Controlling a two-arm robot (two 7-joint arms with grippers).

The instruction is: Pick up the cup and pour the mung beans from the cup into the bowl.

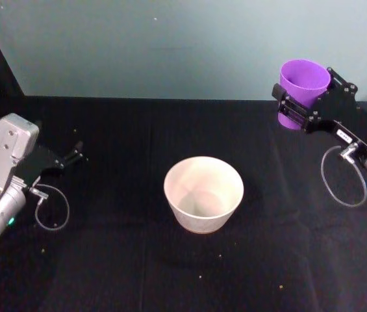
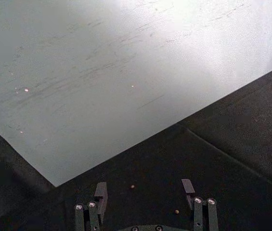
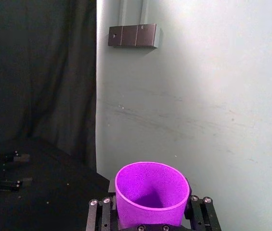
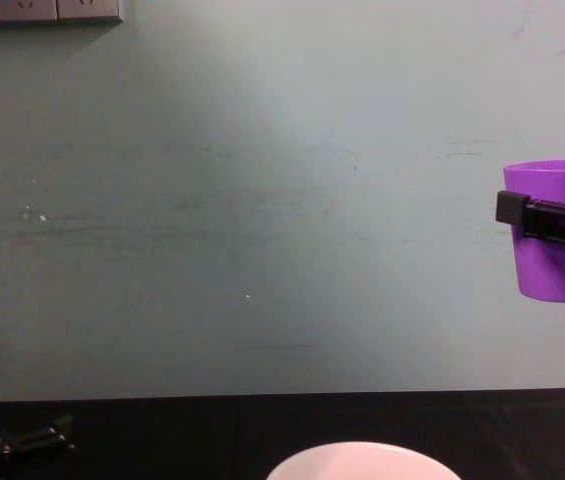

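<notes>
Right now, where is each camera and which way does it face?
Head: high, looking down on the black table; left tool parked, right tool gripping the small purple plastic cup.
Left wrist: across table to wall; open left tool.
Right wrist: over the cup toward the wall.
Chest: low, facing the wall.
Head and chest share cup and round pale bowl.

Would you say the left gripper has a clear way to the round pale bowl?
Probably yes: only black cloth lies between the open left gripper and the bowl; the right gripper holds the purple plastic cup aside.
</notes>
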